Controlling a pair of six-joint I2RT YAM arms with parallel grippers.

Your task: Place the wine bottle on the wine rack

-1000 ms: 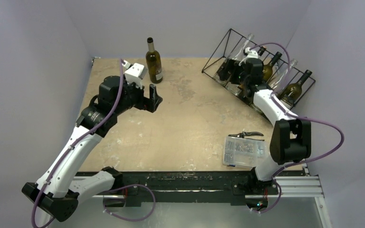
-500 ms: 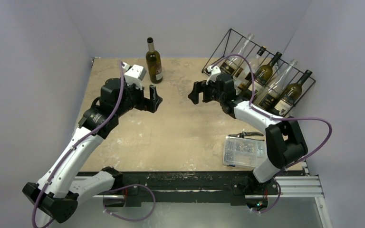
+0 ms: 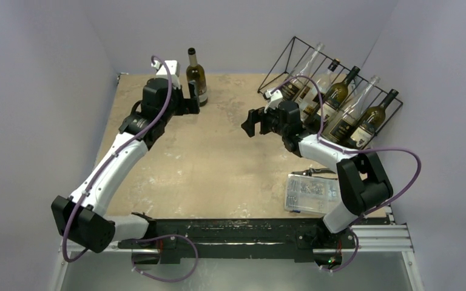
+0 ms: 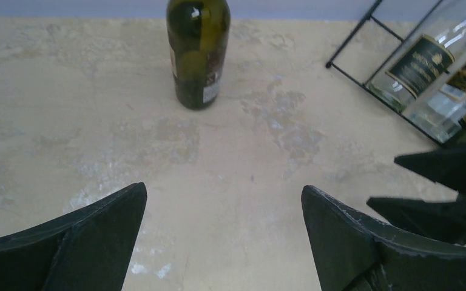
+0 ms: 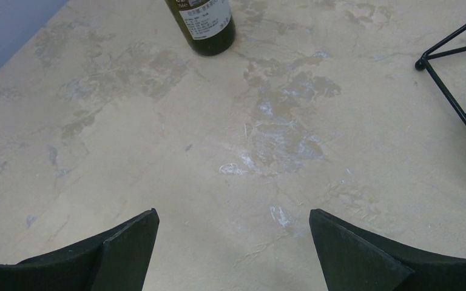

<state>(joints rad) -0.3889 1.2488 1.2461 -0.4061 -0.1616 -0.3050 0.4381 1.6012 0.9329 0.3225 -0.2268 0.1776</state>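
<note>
The wine bottle, dark green with a label, stands upright at the table's far edge, and nothing grips it. My left gripper hovers open just in front of it and to its left. In the left wrist view the bottle stands ahead of the spread jaws. The black wire wine rack sits at the far right with several bottles lying in it. My right gripper is open over the table's middle, left of the rack, facing the bottle. Nothing lies between its jaws.
A clear plastic parts box and pliers lie near the right arm's base. The rack's corner shows at the upper right of the left wrist view, and its foot at the right wrist view's right edge. Walls close the far and side edges.
My left arm has reached toward the far edge and now sits beside the bottle, its jaws a little wider. My right gripper has drawn back from the rack to the table's middle.
</note>
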